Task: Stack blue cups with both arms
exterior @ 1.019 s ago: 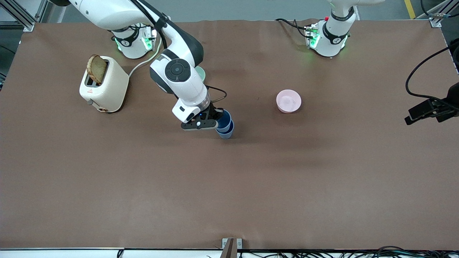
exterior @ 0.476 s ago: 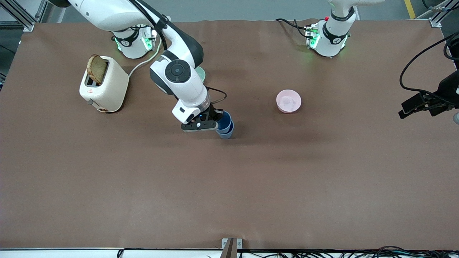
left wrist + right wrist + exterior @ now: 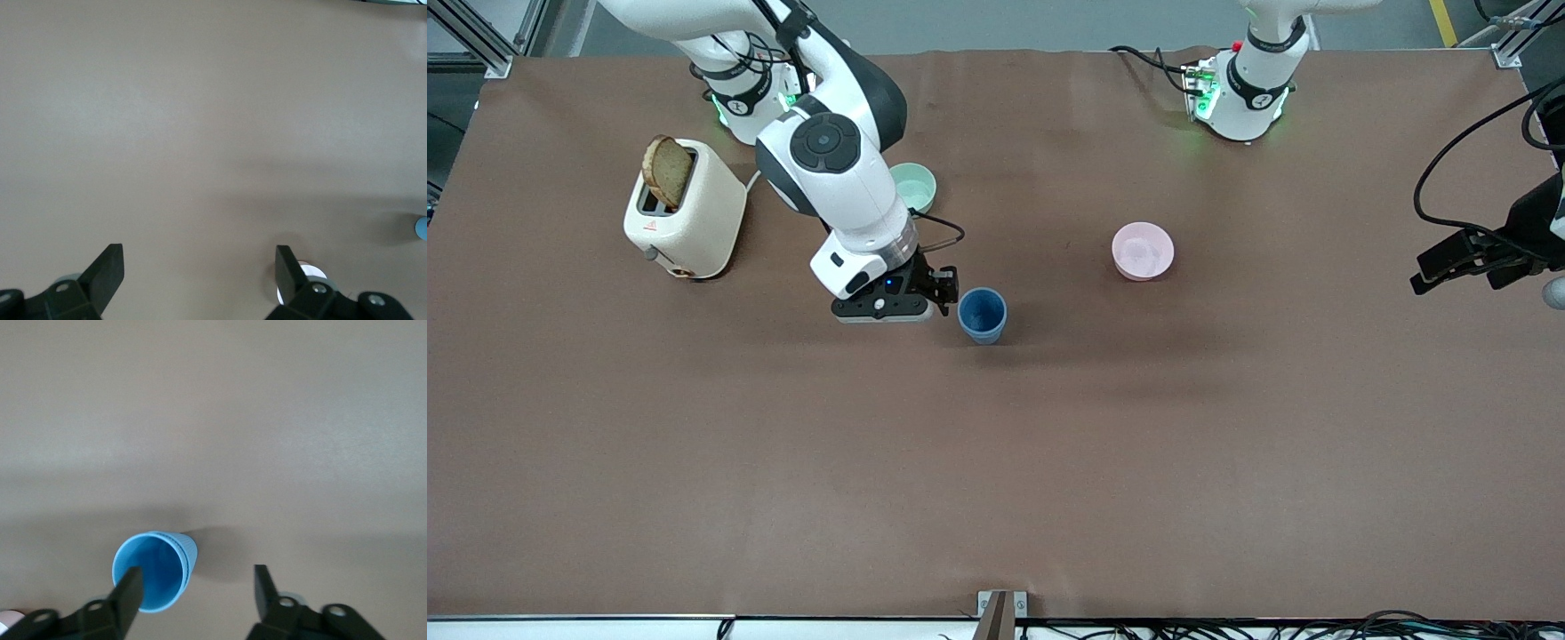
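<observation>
Right gripper (image 3: 941, 286) has let go and drawn back from the stacked matte blue plastic tumblers (image 3: 982, 315).

The nested cups stand upright mid-table, toward the robots' edge, with the spread-fingered right gripper just beside them. The left gripper (image 3: 199, 261), fingers apart, waits over the brown worktop (image 3: 996, 444) at the left arm's end. A round pink bowl (image 3: 1142, 251) sits between.

Both hands (image 3: 193, 587) (image 3: 199, 267) open, empty
</observation>
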`<move>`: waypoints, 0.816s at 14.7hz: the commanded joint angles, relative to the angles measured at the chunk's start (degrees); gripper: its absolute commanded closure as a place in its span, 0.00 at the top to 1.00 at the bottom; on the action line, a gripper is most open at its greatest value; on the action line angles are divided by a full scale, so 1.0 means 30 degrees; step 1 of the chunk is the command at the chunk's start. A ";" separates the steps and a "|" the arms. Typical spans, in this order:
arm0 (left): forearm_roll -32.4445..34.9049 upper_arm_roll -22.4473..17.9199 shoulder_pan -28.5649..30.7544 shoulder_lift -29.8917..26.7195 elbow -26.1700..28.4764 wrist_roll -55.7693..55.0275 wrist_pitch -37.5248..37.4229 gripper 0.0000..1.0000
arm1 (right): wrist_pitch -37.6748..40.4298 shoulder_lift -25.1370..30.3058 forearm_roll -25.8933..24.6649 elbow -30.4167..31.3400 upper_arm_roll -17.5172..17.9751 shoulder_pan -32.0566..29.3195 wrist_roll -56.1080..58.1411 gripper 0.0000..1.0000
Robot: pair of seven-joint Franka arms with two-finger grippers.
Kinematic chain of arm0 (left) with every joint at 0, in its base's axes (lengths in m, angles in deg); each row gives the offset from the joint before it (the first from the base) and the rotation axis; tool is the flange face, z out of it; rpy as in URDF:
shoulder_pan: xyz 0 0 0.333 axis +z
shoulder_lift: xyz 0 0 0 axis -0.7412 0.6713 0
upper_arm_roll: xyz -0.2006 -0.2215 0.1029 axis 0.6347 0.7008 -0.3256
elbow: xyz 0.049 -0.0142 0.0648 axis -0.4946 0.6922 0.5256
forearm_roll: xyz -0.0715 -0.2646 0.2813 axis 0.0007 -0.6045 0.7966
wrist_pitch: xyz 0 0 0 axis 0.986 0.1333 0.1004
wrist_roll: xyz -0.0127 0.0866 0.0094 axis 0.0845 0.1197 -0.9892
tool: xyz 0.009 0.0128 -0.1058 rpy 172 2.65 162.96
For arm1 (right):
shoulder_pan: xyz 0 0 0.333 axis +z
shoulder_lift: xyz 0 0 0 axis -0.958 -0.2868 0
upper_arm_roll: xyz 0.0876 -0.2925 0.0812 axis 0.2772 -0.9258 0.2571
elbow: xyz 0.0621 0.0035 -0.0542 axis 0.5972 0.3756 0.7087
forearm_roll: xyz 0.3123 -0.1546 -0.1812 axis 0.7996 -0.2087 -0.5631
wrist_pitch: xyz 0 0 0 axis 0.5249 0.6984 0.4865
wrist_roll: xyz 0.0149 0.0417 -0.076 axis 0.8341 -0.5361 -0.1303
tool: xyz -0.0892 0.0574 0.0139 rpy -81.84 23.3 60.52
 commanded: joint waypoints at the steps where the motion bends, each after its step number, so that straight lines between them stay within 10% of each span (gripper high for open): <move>1: 0.0420 0.0184 0.0100 -0.0457 0.0283 0.0166 -0.0209 1.00 | 0.0884 0.2246 -0.0239 0.0454 0.0148 -0.1191 -0.0137 1.00; 7: 0.0244 0.0184 0.0101 -0.0310 -0.0157 0.0137 -0.0239 1.00 | 0.4540 0.3835 -0.0064 -0.2672 -0.2894 -0.2074 0.3841 1.00; 12: 0.0244 0.0184 0.0217 -0.0573 -0.0186 -0.0009 -0.0646 1.00 | 0.7323 0.3805 0.4909 -0.5984 -0.7314 -0.2045 0.5254 1.00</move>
